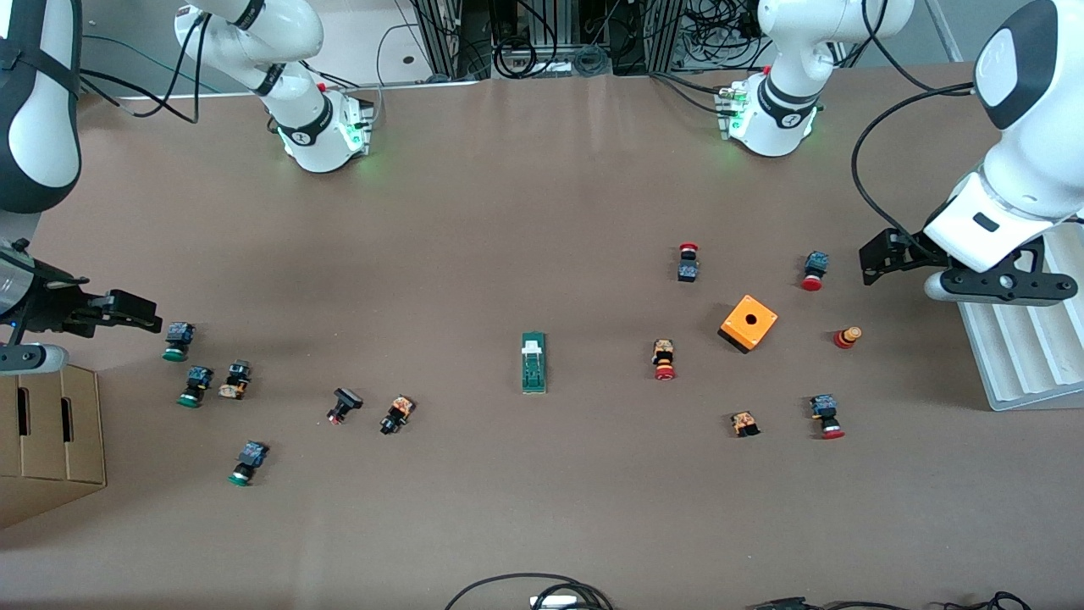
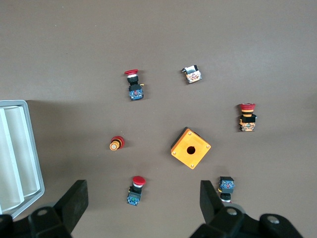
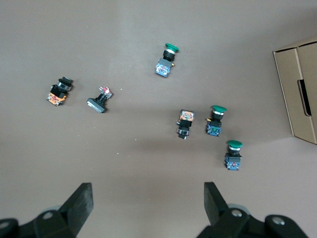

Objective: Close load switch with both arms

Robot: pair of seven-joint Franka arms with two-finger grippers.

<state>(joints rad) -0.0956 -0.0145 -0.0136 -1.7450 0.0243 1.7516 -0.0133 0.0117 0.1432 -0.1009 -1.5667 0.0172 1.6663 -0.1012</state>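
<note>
The load switch [image 1: 533, 362], a narrow green block with a white slider piece, lies flat near the middle of the table; it shows in neither wrist view. My left gripper [image 1: 874, 257] is open and empty, up in the air over the table's left-arm end beside the white tray; in the left wrist view [image 2: 143, 201] a red push button [image 2: 135, 190] lies on the table below its fingers. My right gripper [image 1: 140, 312] is open and empty over the right-arm end, above bare table in the right wrist view [image 3: 148, 201]. Both are well away from the switch.
An orange box with a hole [image 1: 749, 323] and several red push buttons lie toward the left arm's end, by a white ribbed tray [image 1: 1016, 347]. Several green and black push buttons [image 1: 177, 341] lie toward the right arm's end, by a cardboard box [image 1: 51, 440].
</note>
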